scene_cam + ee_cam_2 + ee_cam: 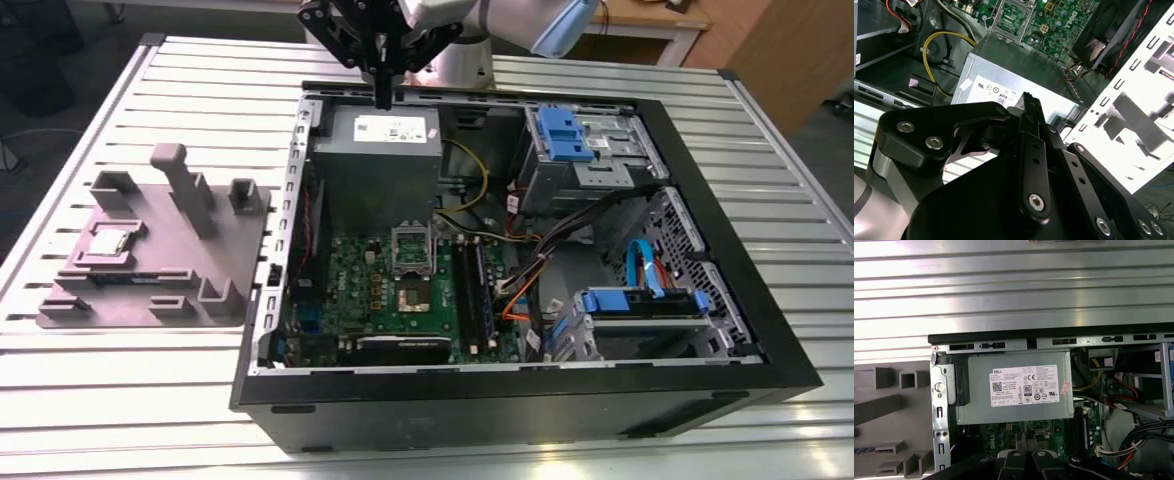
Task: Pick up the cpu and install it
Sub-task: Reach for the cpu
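Note:
The cpu (pixel 110 241), a small silver-grey square chip, lies in a recess of the grey fixture (pixel 200 275) on the table, to the exterior view's left of the open computer case (pixel 534 400). My gripper (pixel 384 97) hangs at the back of the case above the grey power supply box (pixel 378 150), far from the chip. Its fingers are shut together with nothing between them, as the second wrist view shows of the gripper (pixel 1030 102). On the green motherboard (pixel 360 270) the socket (pixel 414 268) stands with its metal frame raised.
Drive cages with blue latches (pixel 567 135) and bundled cables (pixel 534 265) fill the case on the exterior view's right. Upright posts (pixel 180 185) rise from the fixture. The slatted metal table (pixel 134 400) runs all around the case.

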Robot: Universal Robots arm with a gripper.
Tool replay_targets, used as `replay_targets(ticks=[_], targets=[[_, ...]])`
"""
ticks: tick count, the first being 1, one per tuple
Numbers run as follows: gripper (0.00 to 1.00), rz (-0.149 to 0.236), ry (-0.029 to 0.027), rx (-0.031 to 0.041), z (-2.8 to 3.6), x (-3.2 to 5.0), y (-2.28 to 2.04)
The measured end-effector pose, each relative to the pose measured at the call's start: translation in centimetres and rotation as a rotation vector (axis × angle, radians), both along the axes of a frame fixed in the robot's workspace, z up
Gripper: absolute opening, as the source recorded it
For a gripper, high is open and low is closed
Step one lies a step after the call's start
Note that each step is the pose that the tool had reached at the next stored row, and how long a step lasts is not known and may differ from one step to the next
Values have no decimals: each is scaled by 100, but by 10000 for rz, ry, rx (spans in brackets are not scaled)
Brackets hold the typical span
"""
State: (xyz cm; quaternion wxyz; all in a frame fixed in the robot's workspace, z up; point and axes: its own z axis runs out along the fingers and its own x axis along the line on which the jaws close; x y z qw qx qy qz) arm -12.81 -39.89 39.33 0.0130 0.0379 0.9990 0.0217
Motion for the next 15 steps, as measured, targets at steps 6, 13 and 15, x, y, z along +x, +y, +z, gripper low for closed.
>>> replay_targets(ticks=[6,13,15], targets=[[10,1,0,-1,-1,-34,0],[10,0,-1,1,-13,-159,4],[10,0,0,0,-16,-178,4]])
